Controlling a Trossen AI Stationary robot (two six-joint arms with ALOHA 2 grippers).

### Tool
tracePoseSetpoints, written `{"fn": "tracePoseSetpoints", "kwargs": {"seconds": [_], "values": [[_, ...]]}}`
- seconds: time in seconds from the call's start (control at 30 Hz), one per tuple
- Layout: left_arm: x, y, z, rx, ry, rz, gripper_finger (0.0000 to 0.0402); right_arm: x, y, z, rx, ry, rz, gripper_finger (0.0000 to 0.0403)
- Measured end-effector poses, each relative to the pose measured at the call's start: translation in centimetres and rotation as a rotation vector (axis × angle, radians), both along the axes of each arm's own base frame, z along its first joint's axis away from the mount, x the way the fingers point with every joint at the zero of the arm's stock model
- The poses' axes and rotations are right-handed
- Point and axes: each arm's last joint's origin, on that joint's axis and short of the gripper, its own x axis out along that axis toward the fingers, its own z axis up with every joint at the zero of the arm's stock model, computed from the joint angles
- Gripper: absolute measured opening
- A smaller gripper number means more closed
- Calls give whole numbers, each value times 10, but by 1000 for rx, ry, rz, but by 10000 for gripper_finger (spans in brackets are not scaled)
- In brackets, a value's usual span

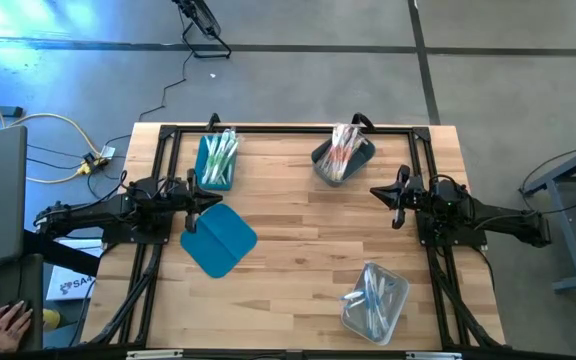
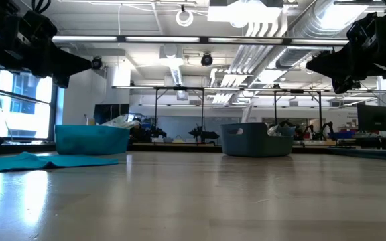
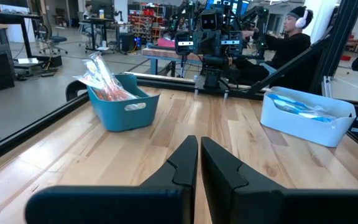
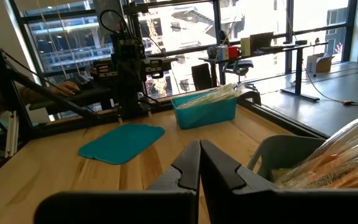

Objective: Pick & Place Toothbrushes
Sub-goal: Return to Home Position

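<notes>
On the table (image 1: 298,245), the left gripper (image 1: 206,203) at 9 o'clock and the right gripper (image 1: 378,190) at 3 were both clenched, empty. Toothbrushes (image 1: 220,152) lay in the teal bin (image 1: 204,180) at 11, grey bin (image 1: 364,152) at 1, clear bin (image 1: 352,318) at 5.

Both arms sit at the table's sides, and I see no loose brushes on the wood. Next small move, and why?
Probably just let both arms settle at rest: the left gripper and right gripper have shut, empty jaws, and the toothbrushes seen lie in the teal bin, grey bin or clear bin.
</notes>
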Motion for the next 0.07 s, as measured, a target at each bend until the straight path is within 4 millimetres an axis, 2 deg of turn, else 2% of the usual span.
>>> {"fn": "tracePoseSetpoints", "kwargs": {"seconds": [0.07], "values": [[0,0,0,0,0,0,19,0,0,0,0,0,0,3]]}}
